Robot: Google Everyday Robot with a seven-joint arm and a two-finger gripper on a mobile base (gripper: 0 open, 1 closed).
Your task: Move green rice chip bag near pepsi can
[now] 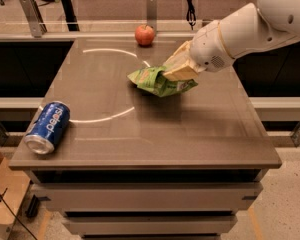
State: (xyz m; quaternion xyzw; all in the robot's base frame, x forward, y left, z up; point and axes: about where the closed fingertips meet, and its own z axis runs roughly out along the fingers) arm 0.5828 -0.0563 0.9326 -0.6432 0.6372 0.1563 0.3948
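Observation:
The green rice chip bag (157, 81) is a crinkly light-green pouch held just above the middle of the brown table (190, 134). My gripper (176, 70) comes in from the upper right on a white arm and is shut on the bag's right side. The pepsi can (48, 127), blue with white lettering, lies on its side at the table's front left corner, far to the left of the bag.
A red apple (145, 35) sits at the table's far edge. A white circular line (107, 118) is reflected on the tabletop. A cardboard box (2, 189) stands on the floor at the left.

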